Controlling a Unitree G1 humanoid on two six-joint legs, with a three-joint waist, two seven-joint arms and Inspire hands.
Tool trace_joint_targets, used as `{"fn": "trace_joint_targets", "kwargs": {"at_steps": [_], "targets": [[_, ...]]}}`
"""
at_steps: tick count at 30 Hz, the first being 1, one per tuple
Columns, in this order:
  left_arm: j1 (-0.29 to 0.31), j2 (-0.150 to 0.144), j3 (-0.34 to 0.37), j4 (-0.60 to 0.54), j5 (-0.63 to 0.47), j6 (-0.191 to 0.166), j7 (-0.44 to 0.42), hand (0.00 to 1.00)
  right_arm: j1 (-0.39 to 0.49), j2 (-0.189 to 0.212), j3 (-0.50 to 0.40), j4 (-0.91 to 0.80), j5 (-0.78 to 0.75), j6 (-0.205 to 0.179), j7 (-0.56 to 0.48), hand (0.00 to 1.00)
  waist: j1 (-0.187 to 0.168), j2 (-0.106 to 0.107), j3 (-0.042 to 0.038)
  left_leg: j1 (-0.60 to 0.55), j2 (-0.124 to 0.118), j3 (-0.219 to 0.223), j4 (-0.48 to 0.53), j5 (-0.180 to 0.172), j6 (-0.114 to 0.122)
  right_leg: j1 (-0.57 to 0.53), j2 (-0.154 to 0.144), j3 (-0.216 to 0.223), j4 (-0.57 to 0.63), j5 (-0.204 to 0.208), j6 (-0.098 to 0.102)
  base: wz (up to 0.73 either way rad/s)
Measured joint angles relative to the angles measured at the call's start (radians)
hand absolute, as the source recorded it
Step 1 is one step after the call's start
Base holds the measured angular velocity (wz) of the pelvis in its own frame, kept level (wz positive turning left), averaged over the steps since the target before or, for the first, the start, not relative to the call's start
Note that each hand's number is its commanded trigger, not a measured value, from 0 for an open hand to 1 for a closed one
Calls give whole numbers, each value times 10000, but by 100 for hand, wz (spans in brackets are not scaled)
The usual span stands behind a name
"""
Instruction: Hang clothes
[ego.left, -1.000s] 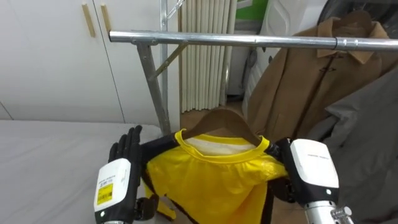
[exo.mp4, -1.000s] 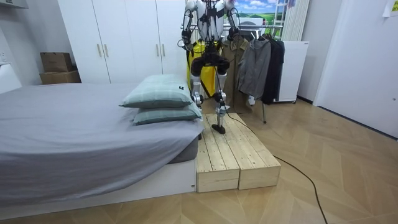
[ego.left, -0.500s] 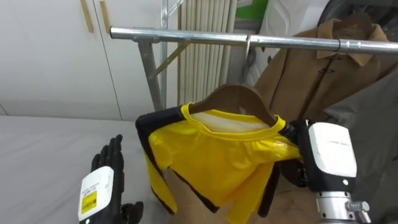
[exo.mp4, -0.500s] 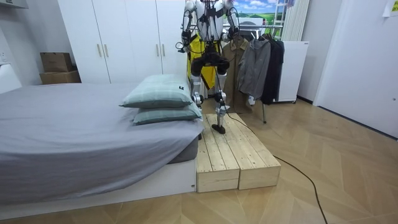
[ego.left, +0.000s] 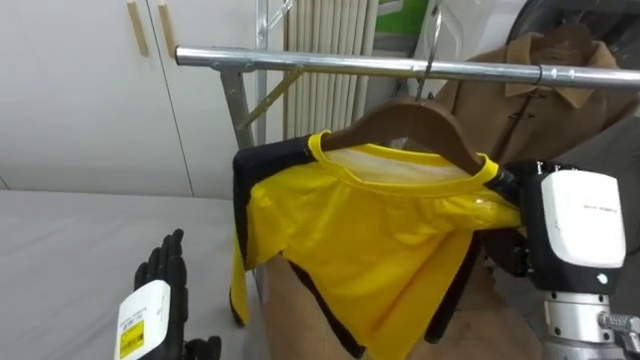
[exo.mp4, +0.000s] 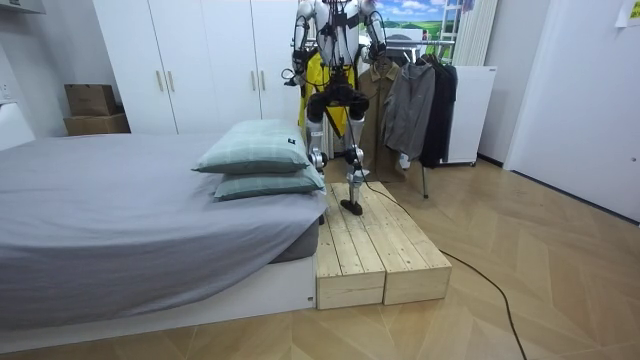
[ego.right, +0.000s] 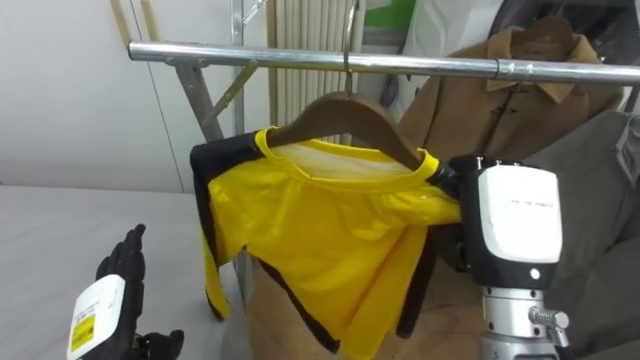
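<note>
Yellow shirt (ego.left: 380, 240) on a wooden hanger (ego.left: 400, 118) hangs at the metal rail (ego.left: 300, 62), right hand (ego.left: 580, 230) at its shoulder, grip closed on it, left hand (ego.left: 150, 310) low, flat, empty.

One yellow shirt (ego.left: 375, 235), two pillows (exo.mp4: 256, 148)

Yellow shirt (ego.right: 320, 235) on wooden hanger (ego.right: 340, 108) beneath metal rail (ego.right: 250, 56)

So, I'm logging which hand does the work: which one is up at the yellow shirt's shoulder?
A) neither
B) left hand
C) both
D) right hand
D: the right hand is against the yellow shirt at its shoulder by the wooden hanger, while the left hand is low and apart from it.
</note>
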Motion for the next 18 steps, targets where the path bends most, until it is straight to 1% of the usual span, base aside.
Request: {"fn": "trace_joint_targets", "kwargs": {"at_steps": [3,5,7,8,10,13,18], "targets": [[-13,0,8,-1,2,-3,1,0,-54,-33,-1,-2,75,-4,13,100,12,-17,4,3,0,-1,-7,0,0,-13,4,1,20,0,-1,0],[-27,2,14,-2,-17,-28,1,0,-188,-49,-1,-3,234,-5,68,100,-3,-46,22,-6,0,-1,-8,0,0,-38,11,4,48,-3,-4,0],[-107,-1,30,-1,-15,-89,-1,0,-525,-108,-4,-1,656,-6,241,100,6,-135,69,-75,0,0,-8,10,-12,-122,18,5,88,-3,-4,0],[-125,-8,29,-1,-14,-93,-2,0,-613,-138,-4,0,794,-4,293,100,6,-155,79,-78,0,-5,-7,13,-15,-124,18,2,88,-3,-4,0],[-136,-9,29,-1,-14,-95,-2,0,-882,-233,-13,1,1274,1,355,100,-1,-217,75,-78,0,-17,-8,12,-15,-119,17,-10,80,-6,-9,0],[-159,-3,30,-5,-3,-95,-22,0,-982,-234,-9,2,1808,0,403,100,52,-283,80,-85,2,-19,-15,12,-15,-123,6,-91,57,-6,-10,0],[-168,7,31,-19,-4,-94,-245,0,-993,-232,-5,53,2204,7,888,100,134,-297,77,-108,-2,-23,-33,12,-15,-148,-5,-115,41,-6,-11,0]]}}
